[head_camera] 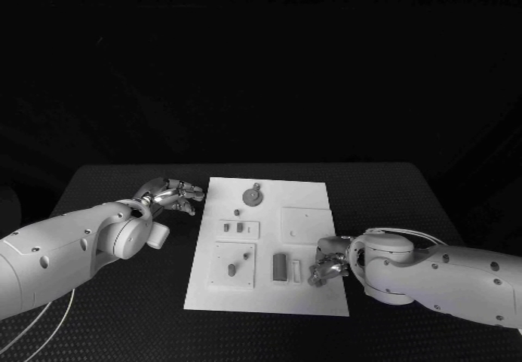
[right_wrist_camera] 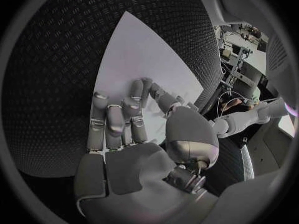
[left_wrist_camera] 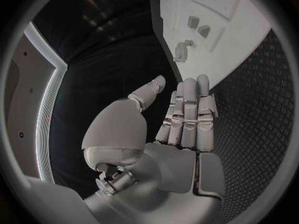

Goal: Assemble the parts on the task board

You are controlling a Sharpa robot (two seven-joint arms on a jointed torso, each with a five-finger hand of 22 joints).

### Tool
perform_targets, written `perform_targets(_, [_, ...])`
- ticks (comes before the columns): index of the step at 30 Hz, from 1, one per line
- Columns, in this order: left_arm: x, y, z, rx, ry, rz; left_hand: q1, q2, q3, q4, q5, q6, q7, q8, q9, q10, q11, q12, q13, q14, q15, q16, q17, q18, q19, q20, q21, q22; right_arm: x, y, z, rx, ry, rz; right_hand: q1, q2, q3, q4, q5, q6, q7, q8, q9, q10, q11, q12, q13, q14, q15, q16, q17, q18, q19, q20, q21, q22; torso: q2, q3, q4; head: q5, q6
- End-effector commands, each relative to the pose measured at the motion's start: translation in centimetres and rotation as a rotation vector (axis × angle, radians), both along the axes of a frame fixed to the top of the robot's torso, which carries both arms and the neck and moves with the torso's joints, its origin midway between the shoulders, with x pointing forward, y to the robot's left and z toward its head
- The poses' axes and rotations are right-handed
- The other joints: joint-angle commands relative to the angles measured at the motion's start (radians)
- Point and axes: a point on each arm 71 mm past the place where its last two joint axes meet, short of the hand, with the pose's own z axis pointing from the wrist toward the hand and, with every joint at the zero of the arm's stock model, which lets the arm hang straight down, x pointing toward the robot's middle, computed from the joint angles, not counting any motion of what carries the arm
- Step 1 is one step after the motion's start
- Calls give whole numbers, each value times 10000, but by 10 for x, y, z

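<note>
White task board [head_camera: 305,226]: right hand [head_camera: 327,265] curls over its right edge, grip unclear; left hand [head_camera: 172,194] empty, fingers apart; judged reaching for a part

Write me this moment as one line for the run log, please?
left hand: open, beside task board | right hand: over board's near right part, grip unclear | round part: lying at far end
</note>
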Motion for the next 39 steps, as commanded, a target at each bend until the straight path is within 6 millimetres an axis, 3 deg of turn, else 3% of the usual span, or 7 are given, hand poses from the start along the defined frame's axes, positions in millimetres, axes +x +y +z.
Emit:
perform_targets(1, [-1,-3,0,-109,54,-177,-103,6,11,60,53,5,69,57,-12,-44,11,12,-10,42,0,-51,17,128,77,-22,-34,10,-3,-1,-9,-444,-253,171,254,263,53,-110,64,-213,147,-1629,-6,-35,-7,-26,-17,-123,-18,42,-70,143,-40,55,4,138,-3,-6,0,-5,-10])
perform_targets(7, [0,-2,0,-104,48,-159,-111,7,9,65,53,-5,72,53,-15,-46,11,12,-11,42,1,-52,19,128,77,-22,-37,13,-4,-1,-8,-240,-206,74,575,298,72,-143,55,-501,241,-1797,-75,-127,79,-64,-32,-312,24,20,-289,143,-120,82,-18,150,-3,-2,0,7,-23])
perform_targets(12, [0,-2,0,-105,50,-164,-115,8,9,68,53,-10,74,51,-17,-46,11,12,-10,42,1,-53,20,128,77,-22,-38,14,-5,-2,-9,388,139,-360,1036,585,62,-167,49,-844,370,-2003,-207,-173,201,-28,-14,-387,118,42,-321,143,-219,92,10,182,-1,-10,-6,-1,-23])
perform_targets(15, [0,-2,0,-104,51,-161,-116,9,9,69,54,-14,76,50,-18,-47,11,12,-10,43,1,-54,21,128,77,-22,-39,15,-5,-4,-10,1026,457,-858,1349,341,1051,-111,94,-904,462,-2085,-351,-168,282,-24,-40,-407,207,28,-369,143,-197,172,-27,138,-1,-9,2,-1,-29])
perform_targets(17, [0,-2,0,-99,50,-151,-116,9,10,69,54,-16,76,49,-18,-47,11,12,-10,43,0,-54,22,129,77,-23,-40,16,-5,-6,-10,1544,582,-1313,1279,371,1282,-133,84,-895,465,-2087,-392,-156,297,-7,-45,-386,223,36,-367,143,-169,190,-6,146,-3,-4,1,4,-21])
perform_targets(30, [0,-2,0,-101,59,-164,-115,8,12,68,56,-17,78,52,-19,-46,10,13,-9,44,-1,-56,27,132,79,-25,-45,23,-8,-6,-4,3815,1033,-2898,1178,359,1479,-145,65,-745,418,-1988,-399,-103,254,54,-41,-230,199,66,-217,143,-106,174,56,164,1,-1,0,-18,-40])
perform_targets(39, [0,-2,0,-96,59,-153,-115,6,14,66,57,-17,77,55,-19,-46,9,14,-9,46,-2,-57,31,133,80,-25,-48,27,-9,-3,-3,3998,1076,-2904,1149,336,1498,-145,62,-724,407,-1971,-400,-88,243,68,-40,-208,188,72,-210,143,-89,166,69,164,-2,-5,-5,16,-61])
